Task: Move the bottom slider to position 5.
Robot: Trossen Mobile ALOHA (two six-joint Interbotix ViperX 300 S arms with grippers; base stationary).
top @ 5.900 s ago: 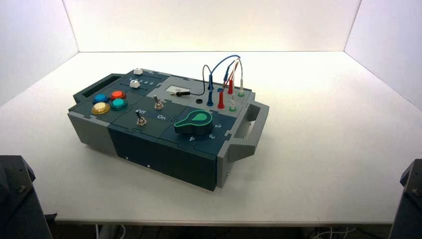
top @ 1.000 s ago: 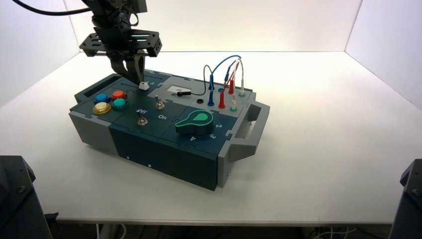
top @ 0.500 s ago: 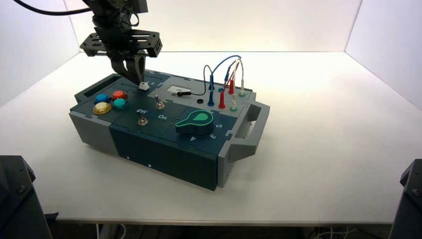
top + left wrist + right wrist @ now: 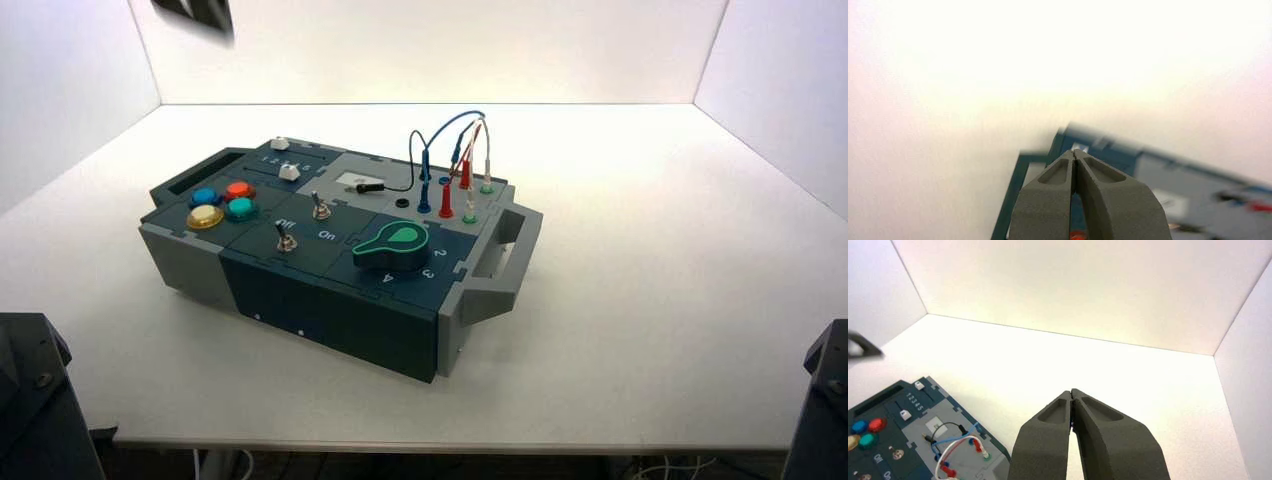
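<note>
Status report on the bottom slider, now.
Left end effector shut, clear of the box. Right end effector shut, parked off to the side. Bottom slider sits near the 5 end of its numerals. Nothing blocking it.

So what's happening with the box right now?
Nothing is touching the box. The left claw is shut and held beyond the box's far left corner. The bottom slider sits free near the end of the row of numerals. The right claw is shut too, parked well off to the box's right.
</note>
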